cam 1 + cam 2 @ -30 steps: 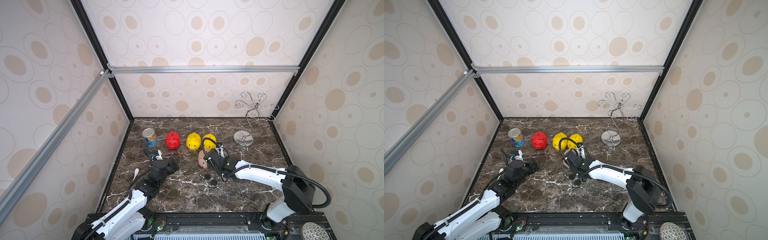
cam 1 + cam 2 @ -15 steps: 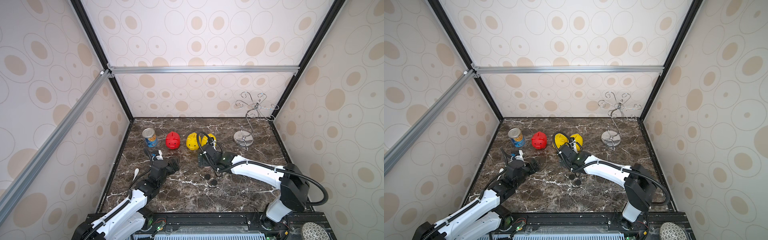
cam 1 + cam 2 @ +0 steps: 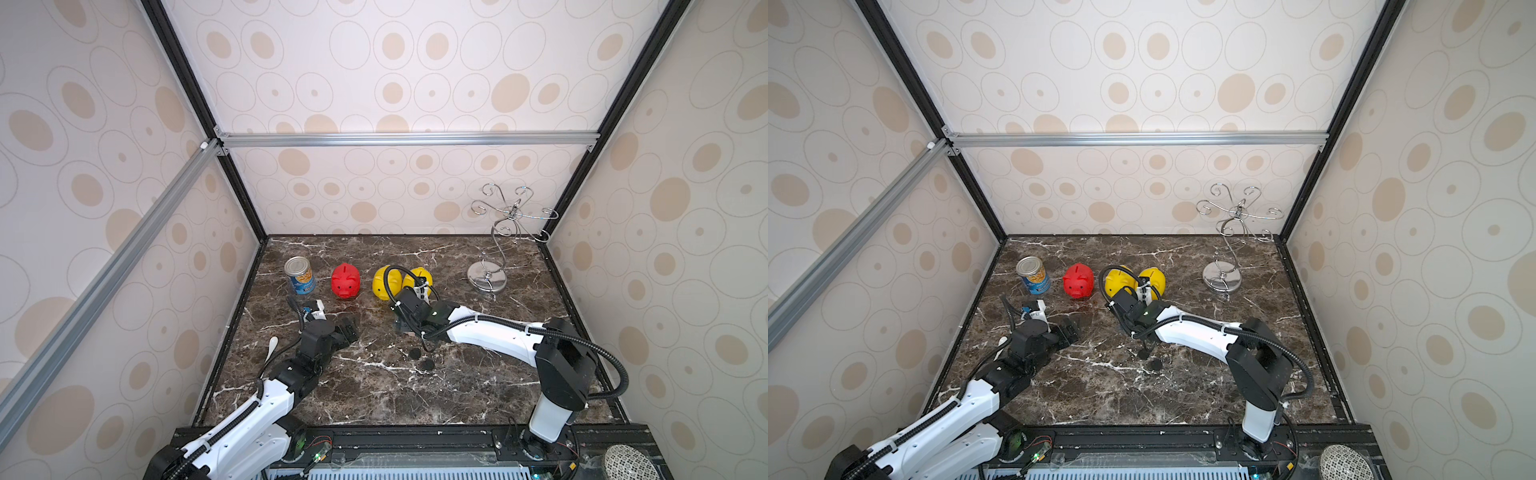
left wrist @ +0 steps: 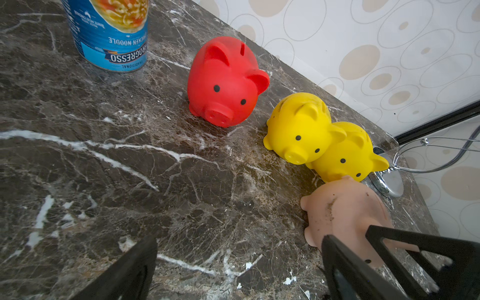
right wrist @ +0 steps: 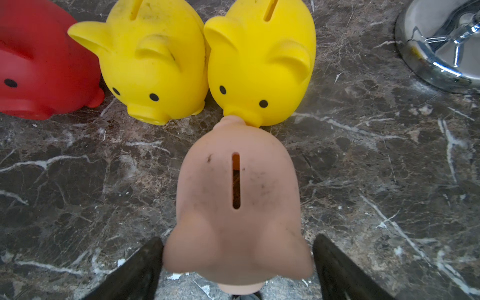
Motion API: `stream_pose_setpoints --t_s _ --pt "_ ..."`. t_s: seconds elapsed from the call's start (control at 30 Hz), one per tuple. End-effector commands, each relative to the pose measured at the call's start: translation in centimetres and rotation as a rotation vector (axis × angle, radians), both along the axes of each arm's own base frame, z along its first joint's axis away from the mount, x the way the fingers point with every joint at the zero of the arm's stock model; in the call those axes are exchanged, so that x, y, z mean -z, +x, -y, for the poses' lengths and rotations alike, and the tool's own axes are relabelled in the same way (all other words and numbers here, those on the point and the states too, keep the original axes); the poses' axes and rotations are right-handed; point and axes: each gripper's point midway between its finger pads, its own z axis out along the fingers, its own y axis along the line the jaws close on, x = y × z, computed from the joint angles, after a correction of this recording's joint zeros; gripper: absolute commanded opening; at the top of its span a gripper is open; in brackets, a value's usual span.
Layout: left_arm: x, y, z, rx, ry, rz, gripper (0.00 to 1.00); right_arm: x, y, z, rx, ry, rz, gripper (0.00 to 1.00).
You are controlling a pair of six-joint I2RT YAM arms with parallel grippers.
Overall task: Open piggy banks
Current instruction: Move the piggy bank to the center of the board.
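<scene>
Four piggy banks (image 4: 298, 135) in play, all smooth rounded plastic with black dot eyes and a coin slot on the back. Count them: one red pig (image 4: 223, 83), two yellow pigs (image 5: 155, 65) pressed flank to flank, and one pink pig (image 5: 236, 202), smudged dark around its slot. Red and yellows line up toward 12 o'clock on the marble table (image 3: 374, 395), with red at 3 o'clock of the single tin can (image 3: 299, 275). The pink pig stands at 6 o'clock of the yellow nearer the wire stand (image 3: 487, 282), rump against that snout.

The right gripper (image 5: 237, 240) is spread wide, a finger on each side of the pink pig's ears; whether they touch, I can't tell. The left gripper (image 4: 237, 242) gapes over bare marble, holding nothing. Two black plugs (image 3: 414, 353) lie at 6 o'clock of the right gripper.

In both top views the pink pig is hidden under that gripper. The right wrist view's edge cuts off the red pig, and every underside is out of sight.
</scene>
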Motion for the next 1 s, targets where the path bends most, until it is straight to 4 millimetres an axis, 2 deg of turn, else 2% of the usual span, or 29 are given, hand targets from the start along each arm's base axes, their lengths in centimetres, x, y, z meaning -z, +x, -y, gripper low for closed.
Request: stream_pose_setpoints --t_s 0.0,0.33,0.53,0.73,0.97 --pt "-1.7 0.5 -0.3 -0.016 0.004 0.041 0.98 1.1 0.3 0.8 0.027 -0.019 -0.008 0.91" --pt "-1.0 0.3 -0.4 -0.017 0.006 0.027 0.98 2.1 1.0 1.3 0.025 -0.051 -0.025 0.93" --pt "-1.0 0.3 -0.7 -0.026 0.013 0.033 0.98 2.7 0.9 1.2 0.016 -0.043 -0.040 0.87" --pt "-1.1 0.3 -0.7 -0.026 0.010 0.034 0.97 1.4 0.7 1.7 0.002 -0.050 -0.012 0.82" --pt "-1.2 0.5 -0.4 -0.021 0.001 0.034 0.97 0.3 0.0 3.9 0.020 -0.068 0.034 0.80"
